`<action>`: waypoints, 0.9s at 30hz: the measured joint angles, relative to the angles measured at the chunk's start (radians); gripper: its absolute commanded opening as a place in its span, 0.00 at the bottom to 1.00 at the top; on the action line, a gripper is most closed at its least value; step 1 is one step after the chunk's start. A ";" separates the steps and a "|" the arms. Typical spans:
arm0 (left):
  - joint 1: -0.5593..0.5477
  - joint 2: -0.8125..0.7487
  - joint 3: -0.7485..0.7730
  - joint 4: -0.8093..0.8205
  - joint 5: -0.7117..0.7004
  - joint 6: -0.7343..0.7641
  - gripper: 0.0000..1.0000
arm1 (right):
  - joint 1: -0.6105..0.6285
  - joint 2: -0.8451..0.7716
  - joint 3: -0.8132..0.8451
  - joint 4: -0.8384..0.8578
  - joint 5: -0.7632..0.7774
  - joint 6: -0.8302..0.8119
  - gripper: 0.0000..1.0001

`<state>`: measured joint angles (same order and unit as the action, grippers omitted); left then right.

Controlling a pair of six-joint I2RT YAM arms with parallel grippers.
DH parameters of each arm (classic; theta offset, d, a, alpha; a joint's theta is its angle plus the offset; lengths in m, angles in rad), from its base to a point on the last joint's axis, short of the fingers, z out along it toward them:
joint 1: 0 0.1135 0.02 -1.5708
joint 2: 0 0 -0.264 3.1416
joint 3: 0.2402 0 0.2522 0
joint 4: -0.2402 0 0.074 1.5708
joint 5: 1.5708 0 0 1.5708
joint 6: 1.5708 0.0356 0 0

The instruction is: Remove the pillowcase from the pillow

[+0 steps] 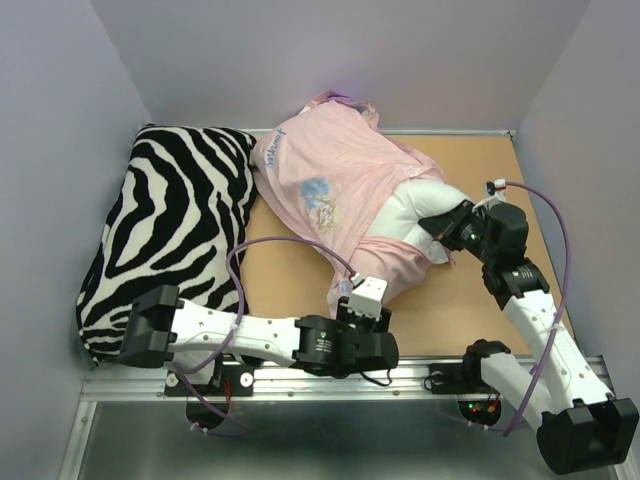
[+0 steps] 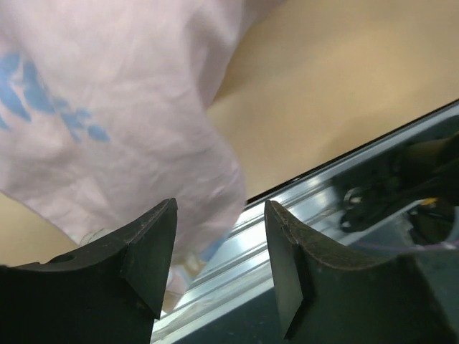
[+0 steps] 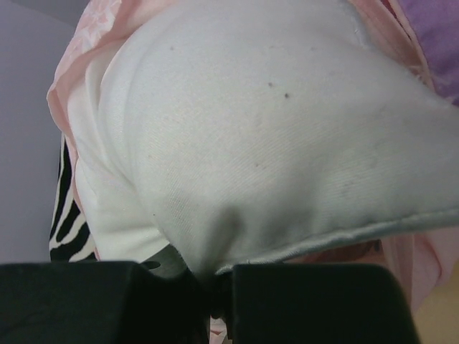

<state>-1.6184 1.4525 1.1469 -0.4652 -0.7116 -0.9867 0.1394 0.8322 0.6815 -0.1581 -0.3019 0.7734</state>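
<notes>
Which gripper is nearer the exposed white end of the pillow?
Right. The right gripper is shut on the bare end of the pillow; the left gripper is open at the near edge of the pillowcase.

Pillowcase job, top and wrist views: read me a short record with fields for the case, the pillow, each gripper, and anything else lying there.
pillowcase: pale pink side out, bunched over most of the pillow, its near end trailing toward the arms
pillow: white end exposed on the right
left gripper: open, at the case's near end, gripping nothing
right gripper: shut on the pillow's exposed corner
other: zebra pillow, far left
</notes>
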 measured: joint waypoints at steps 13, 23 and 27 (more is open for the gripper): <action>-0.010 0.031 -0.017 -0.034 -0.138 -0.062 0.78 | 0.000 0.021 0.040 -0.061 0.000 -0.025 0.01; 0.069 0.031 0.020 -0.003 -0.173 -0.039 0.39 | 0.001 0.027 0.052 -0.082 0.000 -0.029 0.00; 0.088 0.030 -0.007 0.044 -0.166 -0.019 0.05 | 0.005 0.058 0.106 -0.115 0.004 -0.036 0.01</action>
<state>-1.5307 1.4822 1.1400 -0.4213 -0.8776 -1.0054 0.1448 0.8906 0.7872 -0.2729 -0.2981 0.7372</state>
